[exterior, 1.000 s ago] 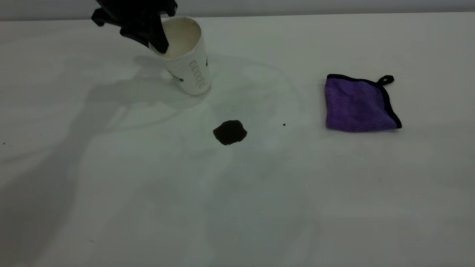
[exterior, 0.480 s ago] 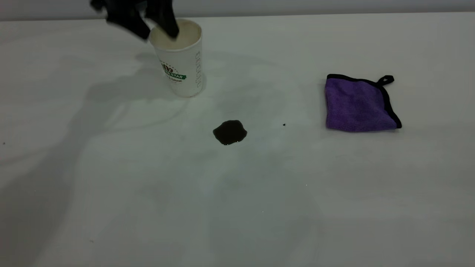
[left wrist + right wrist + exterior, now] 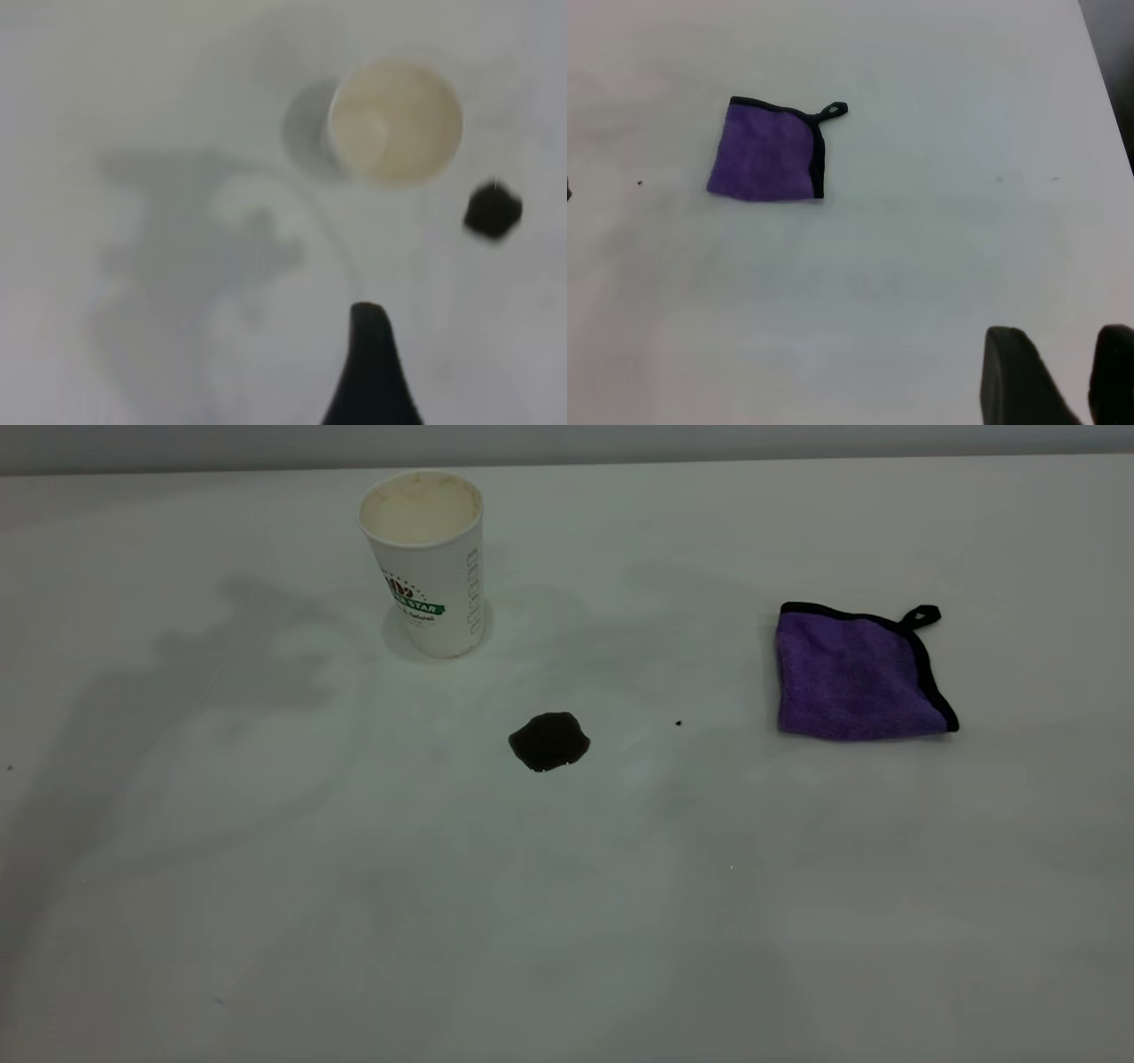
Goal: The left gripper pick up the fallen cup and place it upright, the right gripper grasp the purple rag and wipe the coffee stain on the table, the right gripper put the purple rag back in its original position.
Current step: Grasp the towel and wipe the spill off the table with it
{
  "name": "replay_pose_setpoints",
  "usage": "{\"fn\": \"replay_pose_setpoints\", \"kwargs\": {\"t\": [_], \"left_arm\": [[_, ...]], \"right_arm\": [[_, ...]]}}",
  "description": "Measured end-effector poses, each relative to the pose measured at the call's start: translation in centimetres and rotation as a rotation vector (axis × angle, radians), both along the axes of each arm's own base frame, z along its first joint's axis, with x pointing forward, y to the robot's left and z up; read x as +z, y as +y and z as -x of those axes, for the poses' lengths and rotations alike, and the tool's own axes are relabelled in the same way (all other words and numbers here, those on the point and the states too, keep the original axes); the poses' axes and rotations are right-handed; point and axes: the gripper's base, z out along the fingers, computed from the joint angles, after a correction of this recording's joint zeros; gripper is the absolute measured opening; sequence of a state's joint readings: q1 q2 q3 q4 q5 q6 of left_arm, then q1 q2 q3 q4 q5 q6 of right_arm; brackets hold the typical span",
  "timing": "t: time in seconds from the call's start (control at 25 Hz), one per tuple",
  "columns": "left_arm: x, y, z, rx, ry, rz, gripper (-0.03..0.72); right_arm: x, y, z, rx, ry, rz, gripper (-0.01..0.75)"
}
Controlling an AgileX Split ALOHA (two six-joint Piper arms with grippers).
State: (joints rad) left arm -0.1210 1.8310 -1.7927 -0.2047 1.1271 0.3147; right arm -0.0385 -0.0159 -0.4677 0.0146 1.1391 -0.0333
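1. Cup (image 3: 428, 558) standing upright at the table's (image 3: 266, 921) far side; exterior view showing its green band, left wrist view only its cream inside (image 3: 395, 121).
2. Coffee stain (image 3: 549, 741) lying near the cup, apart from it.
3. Purple rag (image 3: 858, 675) lying flat well right of the stain, untouched.
4. Left gripper: one dark finger (image 3: 372, 372) showing, holding nothing; spread, fully open.
5. Right gripper (image 3: 1063, 376) hovering well away from the rag, fingers slightly parted, holding nothing.

The left gripper (image 3: 369, 372) shows as one smooth matte black finger tapering to a rounded tip. The right gripper (image 3: 1061, 376) shows two blunt matte black fingers with squared tips.
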Motion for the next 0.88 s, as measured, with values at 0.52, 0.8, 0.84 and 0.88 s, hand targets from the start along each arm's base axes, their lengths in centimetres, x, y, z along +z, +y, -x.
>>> {"fn": "replay_pose_setpoints", "kwargs": {"t": [0.52, 0.8, 0.84, 0.88], "left_arm": [[8.3, 3.3, 10.8, 0.187, -0.170, -0.032, 0.573], [4.7, 3.9, 17.4, 0.223, -0.066, -0.031, 0.573], [4.2, 4.0, 18.3, 0.224, -0.056, -0.032, 0.573], [3.8, 4.0, 19.2, 0.224, -0.051, -0.033, 0.573]], "right_arm": [[0.0, 0.0, 0.0, 0.000, 0.001, 0.000, 0.241], [0.0, 0.0, 0.0, 0.000, 0.001, 0.000, 0.241], [0.0, 0.0, 0.0, 0.000, 0.001, 0.000, 0.241], [0.0, 0.0, 0.0, 0.000, 0.001, 0.000, 0.241]]}}
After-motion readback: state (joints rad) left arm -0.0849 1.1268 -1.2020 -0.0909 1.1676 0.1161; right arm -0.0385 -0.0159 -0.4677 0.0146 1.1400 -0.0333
